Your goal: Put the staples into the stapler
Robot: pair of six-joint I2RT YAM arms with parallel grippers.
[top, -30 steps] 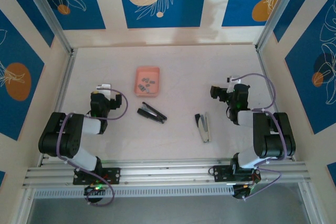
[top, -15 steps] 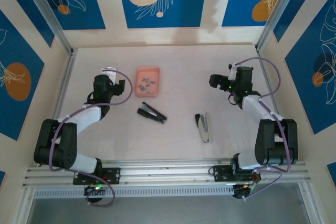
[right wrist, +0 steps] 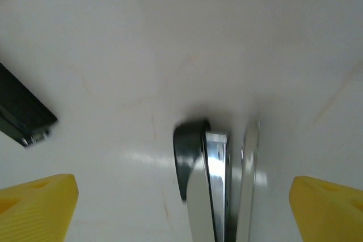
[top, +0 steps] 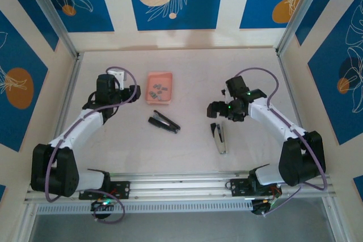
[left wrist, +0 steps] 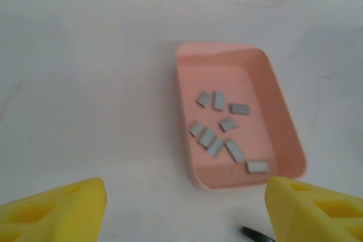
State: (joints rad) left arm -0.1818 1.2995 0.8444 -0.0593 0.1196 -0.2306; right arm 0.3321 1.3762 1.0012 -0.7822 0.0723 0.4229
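Table [top: 187, 72], pale and matt. A salmon-pink rectangular plastic tray [left wrist: 222, 49] sits toward the far edge, left of centre. In it lie the small grey metal staple strips [left wrist: 224, 124], loose and scattered across its floor.

A black stapler [top: 164, 123] lies just near-side of the tray, set diagonally. A silver and dark grey stapler [top: 219, 137] lies right of centre, toward the near edge.

Left end effector [top: 131, 92]: beside the tray's left wall, yellow fingers [left wrist: 57, 208] spread wide, nothing between them. The staples lie ahead of it and apart, with the tray's near wall between. The black stapler's tip [left wrist: 255, 233] shows close to its right finger.

Right end effector [right wrist: 181, 208]: above the far end of the silver stapler [right wrist: 211, 179], jaws wide, empty, well apart from the staples.
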